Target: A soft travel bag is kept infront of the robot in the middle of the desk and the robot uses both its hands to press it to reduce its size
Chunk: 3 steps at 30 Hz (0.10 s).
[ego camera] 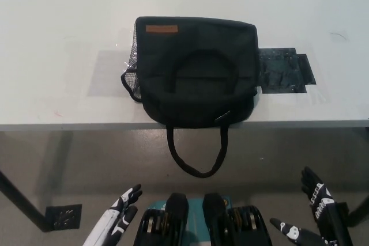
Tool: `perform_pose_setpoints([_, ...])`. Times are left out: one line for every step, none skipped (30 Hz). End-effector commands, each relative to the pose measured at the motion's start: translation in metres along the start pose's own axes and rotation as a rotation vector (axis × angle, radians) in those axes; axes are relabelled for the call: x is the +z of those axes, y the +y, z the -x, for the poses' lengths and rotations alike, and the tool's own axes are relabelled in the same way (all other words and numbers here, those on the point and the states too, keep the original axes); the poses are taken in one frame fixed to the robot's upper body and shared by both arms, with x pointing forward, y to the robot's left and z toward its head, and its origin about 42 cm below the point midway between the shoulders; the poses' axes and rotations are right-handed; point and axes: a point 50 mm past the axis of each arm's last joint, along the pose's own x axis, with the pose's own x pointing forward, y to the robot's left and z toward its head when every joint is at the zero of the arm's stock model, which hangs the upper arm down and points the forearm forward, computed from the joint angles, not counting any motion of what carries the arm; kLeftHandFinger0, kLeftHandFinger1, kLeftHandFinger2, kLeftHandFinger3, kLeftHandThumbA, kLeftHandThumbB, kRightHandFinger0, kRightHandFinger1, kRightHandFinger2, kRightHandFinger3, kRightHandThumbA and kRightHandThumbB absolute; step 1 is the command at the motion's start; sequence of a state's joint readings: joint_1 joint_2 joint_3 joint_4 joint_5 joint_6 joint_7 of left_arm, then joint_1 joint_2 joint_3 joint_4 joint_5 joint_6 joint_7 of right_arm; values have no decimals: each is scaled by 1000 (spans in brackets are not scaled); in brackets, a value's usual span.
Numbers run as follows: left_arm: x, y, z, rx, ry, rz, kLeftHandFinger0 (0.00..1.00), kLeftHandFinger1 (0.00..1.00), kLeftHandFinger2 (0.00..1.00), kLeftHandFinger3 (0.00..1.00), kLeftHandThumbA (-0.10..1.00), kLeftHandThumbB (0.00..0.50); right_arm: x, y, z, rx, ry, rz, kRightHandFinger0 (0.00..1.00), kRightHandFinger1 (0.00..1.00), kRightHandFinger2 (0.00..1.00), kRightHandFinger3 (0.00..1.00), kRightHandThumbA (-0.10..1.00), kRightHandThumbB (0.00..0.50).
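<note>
A soft black fabric travel bag (196, 70) with an orange label is seen lying flat at the near edge of the white desk (57, 38), roughly central before the robot. One carry handle is laid in an arch across the bag's top panel; the second handle is hung over the desk edge. A mesh pocket is visible on the bag's left side. A dark rectangular patch (282, 72) is seen on the desk, touching the bag's right side.

The white left hand (124, 208) is held low, near desk level, well apart from the bag, with its fingers spread and nothing grasped. The black right hand (318, 199) is likewise held low at the other side, fingers apart and empty.

The bag is contacted by neither hand. Whether it has been compressed cannot be determined: this arrangement is consistent both with hands about to be raised and with hands lowered after pressing.
</note>
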State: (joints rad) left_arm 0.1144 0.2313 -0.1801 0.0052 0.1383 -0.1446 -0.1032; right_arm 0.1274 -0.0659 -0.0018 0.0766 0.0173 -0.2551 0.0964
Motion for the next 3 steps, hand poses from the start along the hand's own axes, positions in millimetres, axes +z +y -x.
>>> perform_pose_setpoints([8, 3, 1, 3, -48, -26, 1000, 1000, 1000, 1000, 1000, 248, 11, 0, -6, 9, -69, 22, 1000, 1000, 1000, 1000, 1000, 85])
perform_pose_setpoints([8, 2, 2, 3, -48, -27, 1000, 1000, 1000, 1000, 1000, 246, 11, -1, -5, 13, -71, 22, 1000, 1000, 1000, 1000, 1000, 78])
perform_pose_setpoints([8, 2, 3, 3, -47, -26, 1000, 1000, 1000, 1000, 1000, 244, 11, -1, -5, 15, -72, 22, 1000, 1000, 1000, 1000, 1000, 76])
